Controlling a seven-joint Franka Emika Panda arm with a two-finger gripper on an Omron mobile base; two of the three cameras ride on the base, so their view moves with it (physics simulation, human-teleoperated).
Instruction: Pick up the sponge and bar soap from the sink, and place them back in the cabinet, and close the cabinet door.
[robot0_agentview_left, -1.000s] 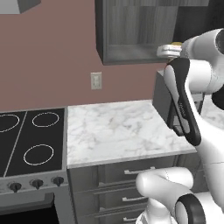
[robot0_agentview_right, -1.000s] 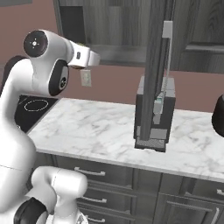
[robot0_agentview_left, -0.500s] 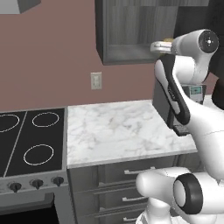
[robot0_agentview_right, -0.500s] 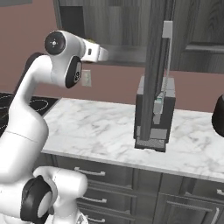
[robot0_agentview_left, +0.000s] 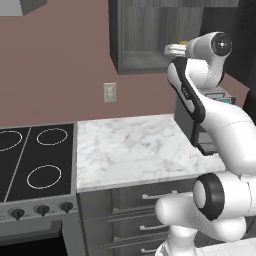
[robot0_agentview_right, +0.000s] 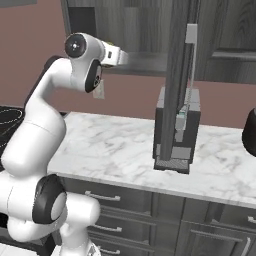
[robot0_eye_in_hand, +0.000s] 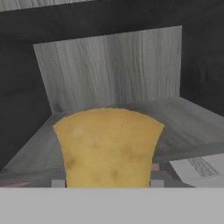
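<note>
I keep the gripper (robot0_agentview_right: 121, 57) clenched on the sponge (robot0_eye_in_hand: 109, 146), likely light and squashy, pinching its middle.

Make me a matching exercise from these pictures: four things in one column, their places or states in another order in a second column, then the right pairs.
Things:
1. sponge
2. cabinet door
3. stove
4. gripper

Places or states:
A. left of the marble counter
B. standing open, edge-on to the right base view
C. held in front of the cabinet shelf
D. raised to the cabinet opening, shut on something

Pairs: 1-C, 2-B, 3-A, 4-D
</note>
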